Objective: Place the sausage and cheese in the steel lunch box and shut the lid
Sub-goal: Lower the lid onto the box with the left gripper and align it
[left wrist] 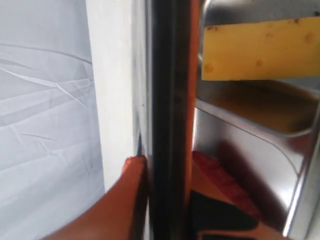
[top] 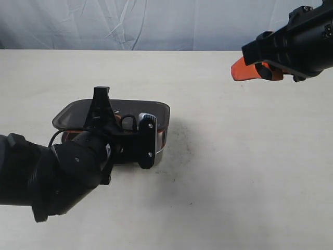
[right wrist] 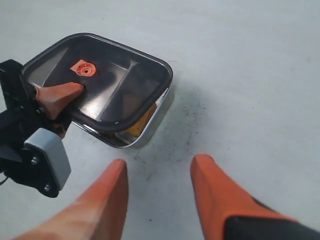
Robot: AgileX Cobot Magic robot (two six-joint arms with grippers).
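left gripper (left wrist: 167,172) clamped on lid (right wrist: 117,85) edge, lid ajar over steel lunch box (right wrist: 159,116); cheese (left wrist: 260,47) inside, just past its fingertips. right gripper (right wrist: 157,172) part open, empty.

I see box (right wrist: 152,131) mirror-bright steel; lid (right wrist: 117,87) glossy smoky plastic; cheese (left wrist: 260,50) matt; surface (top: 244,166) matt, scuffed; backdrop (top: 156,23) creased cloth.

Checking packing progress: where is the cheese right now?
The cheese sits in a compartment of the steel lunch box, left of centre in the exterior view, beneath the lid.
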